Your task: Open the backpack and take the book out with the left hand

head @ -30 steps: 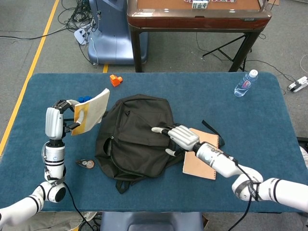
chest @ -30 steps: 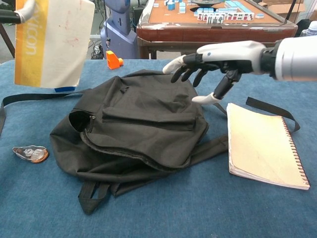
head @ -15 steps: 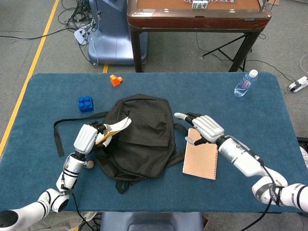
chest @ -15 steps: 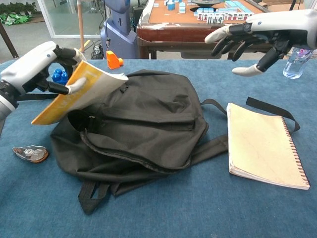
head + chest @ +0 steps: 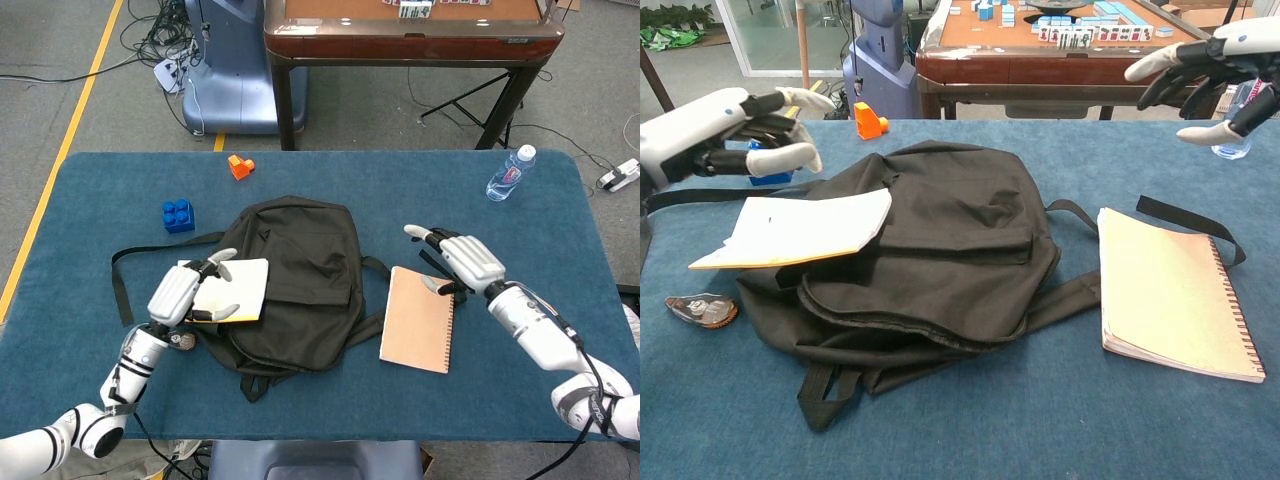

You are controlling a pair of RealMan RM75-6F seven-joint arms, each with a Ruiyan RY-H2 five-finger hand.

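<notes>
The black backpack [image 5: 300, 280] [image 5: 940, 240] lies flat in the middle of the blue table. A white book with a yellow edge [image 5: 238, 288] [image 5: 800, 225] rests flat on the backpack's left side, over its opening. My left hand [image 5: 185, 290] [image 5: 740, 130] hovers just above the book's left end with its fingers spread, and in the chest view it is apart from the book. My right hand [image 5: 460, 262] [image 5: 1210, 75] is raised to the right of the backpack, fingers apart, holding nothing.
A tan spiral notebook [image 5: 418, 320] [image 5: 1170, 295] lies right of the backpack. A water bottle [image 5: 510, 172] stands at the back right. An orange block [image 5: 240, 166] [image 5: 870, 121] and a blue brick [image 5: 178, 215] sit at the back left. A small flat trinket [image 5: 180, 340] [image 5: 702, 309] lies by my left wrist.
My left hand brought the raised book down, laid it flat on the backpack and let go. My right hand moved off the backpack, to the right and upward.
</notes>
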